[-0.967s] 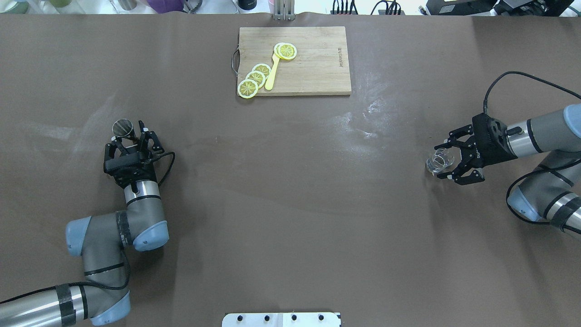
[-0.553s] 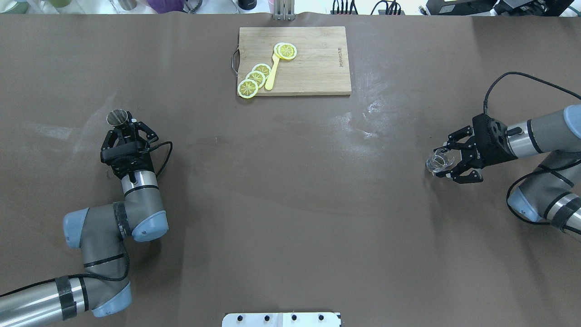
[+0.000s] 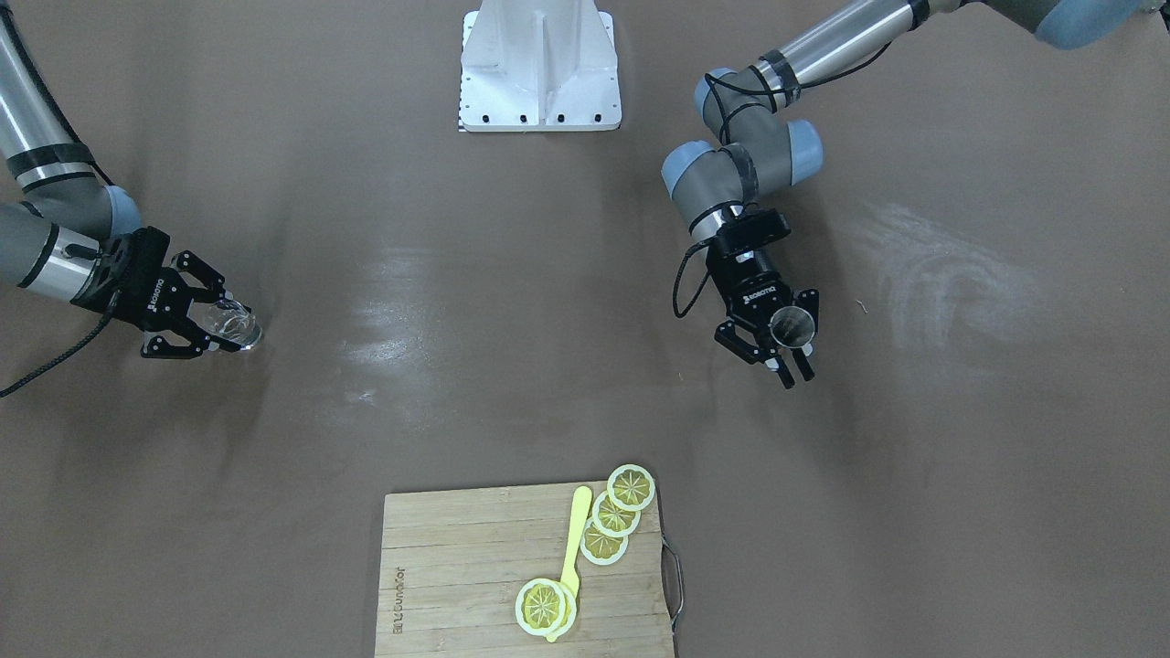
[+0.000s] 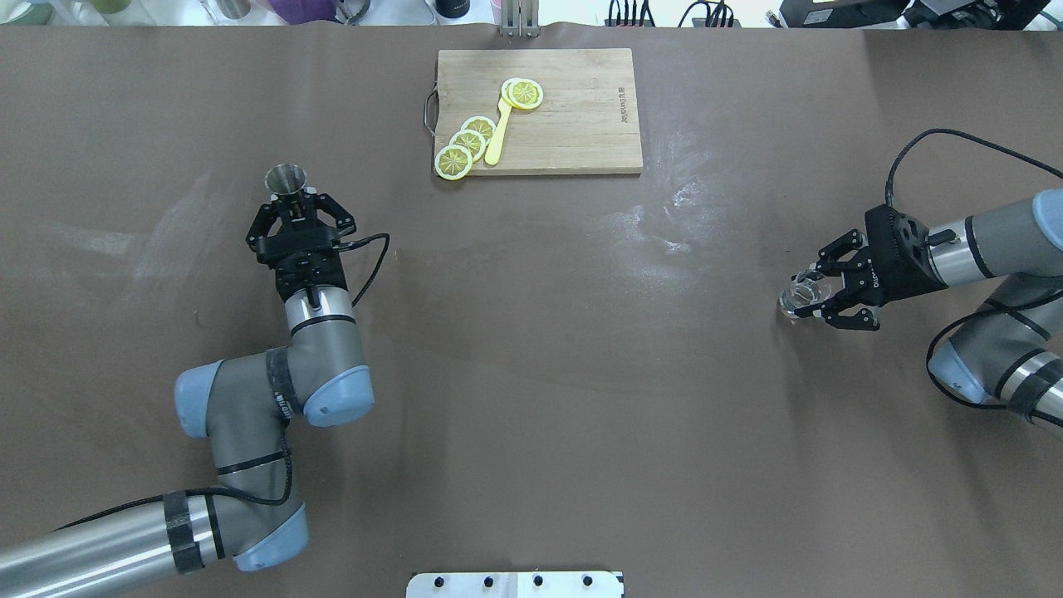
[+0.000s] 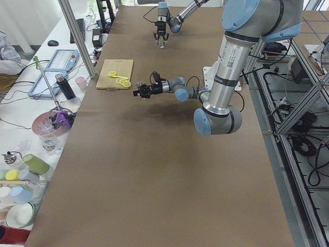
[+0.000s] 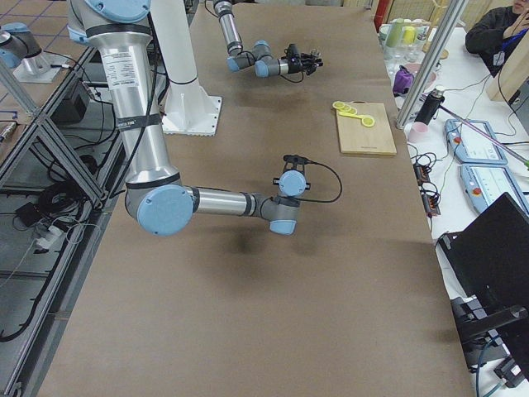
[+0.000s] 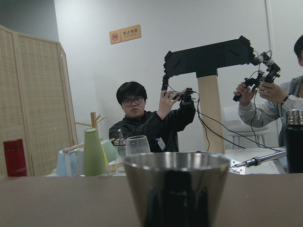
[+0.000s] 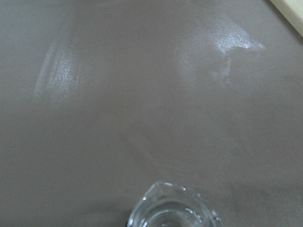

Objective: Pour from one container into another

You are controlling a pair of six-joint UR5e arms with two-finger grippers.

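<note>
A steel cup (image 4: 285,178) stands upright in my left gripper (image 4: 291,203), which is shut on its lower part and holds it above the table's left half. The front view shows that steel cup (image 3: 792,326) in the left gripper (image 3: 793,361) on that view's right. Its rim and wall (image 7: 176,189) fill the lower left wrist view. At the table's right side, a clear glass (image 4: 804,295) rests on the brown surface between the fingers of my right gripper (image 4: 818,292), which is shut on it. The same glass (image 3: 232,325) appears at the front view's left, and its rim (image 8: 173,210) shows in the right wrist view.
A wooden cutting board (image 4: 581,116) with lemon slices (image 4: 465,145) and a yellow spoon (image 4: 498,133) lies at the table's far middle. The robot's white base plate (image 3: 539,64) sits at the near edge. Operators stand beyond the far edge.
My left arm has carried the steel cup to the right and farther from the robot. The right gripper's fingers have narrowed around the glass, which stays in place.
</note>
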